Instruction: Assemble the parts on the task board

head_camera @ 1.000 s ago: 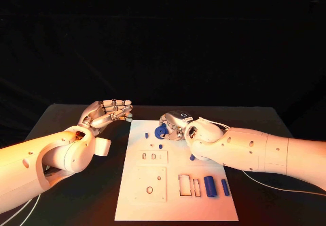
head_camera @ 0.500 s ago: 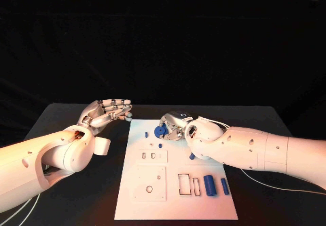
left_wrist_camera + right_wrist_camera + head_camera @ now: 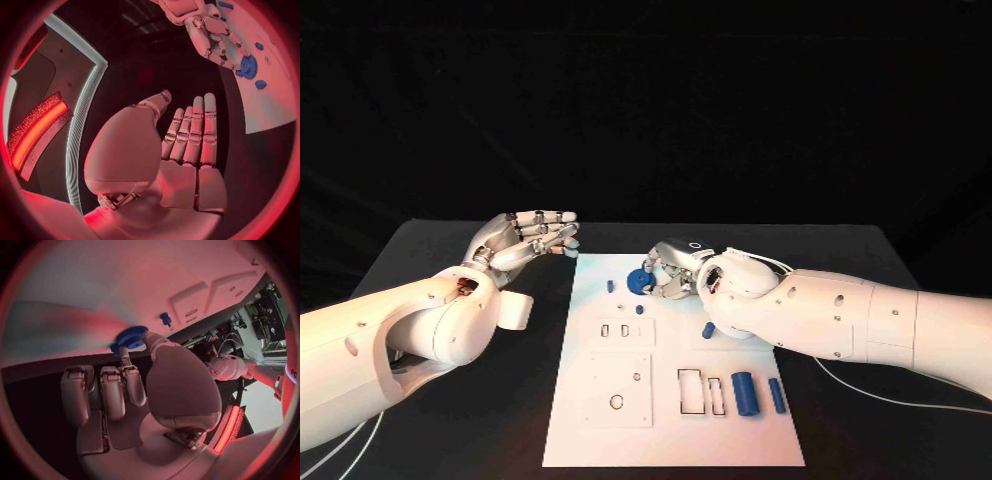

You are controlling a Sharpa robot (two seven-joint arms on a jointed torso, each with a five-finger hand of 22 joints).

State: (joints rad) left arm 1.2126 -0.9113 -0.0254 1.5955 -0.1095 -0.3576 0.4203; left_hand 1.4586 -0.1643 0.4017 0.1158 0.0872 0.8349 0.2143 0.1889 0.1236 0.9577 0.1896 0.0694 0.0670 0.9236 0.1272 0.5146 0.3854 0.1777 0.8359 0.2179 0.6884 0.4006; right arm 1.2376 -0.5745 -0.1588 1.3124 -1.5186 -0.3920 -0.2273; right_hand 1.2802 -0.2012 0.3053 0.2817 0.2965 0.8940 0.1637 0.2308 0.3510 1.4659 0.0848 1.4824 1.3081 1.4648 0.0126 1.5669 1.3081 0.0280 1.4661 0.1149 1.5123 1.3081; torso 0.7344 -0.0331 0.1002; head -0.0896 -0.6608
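The white task board [image 3: 672, 440] lies in the middle of the black table. My right hand [image 3: 678, 269] hovers over the board's far end and pinches a blue gear [image 3: 642, 281] between thumb and a finger. The same blue gear [image 3: 130, 337] and right hand [image 3: 134, 390] appear in the right wrist view, and the gear [image 3: 247, 66] in the left wrist view. My left hand [image 3: 528, 238] is raised left of the board, fingers straight and together, holding nothing. A small blue peg [image 3: 610, 286] stands beside the gear. Blue cylinders [image 3: 746, 394] lie near the board's front right.
Raised white blocks with slots and holes [image 3: 620, 332] sit mid-board, a larger one [image 3: 619, 390] nearer me. Rectangular cut-outs [image 3: 691, 392] lie beside the blue cylinders. A small blue piece [image 3: 708, 330] lies under my right forearm. Black table surrounds the board.
My right hand has shifted slightly with the blue gear, which is still at about the same place on the board. The left hand has not moved.
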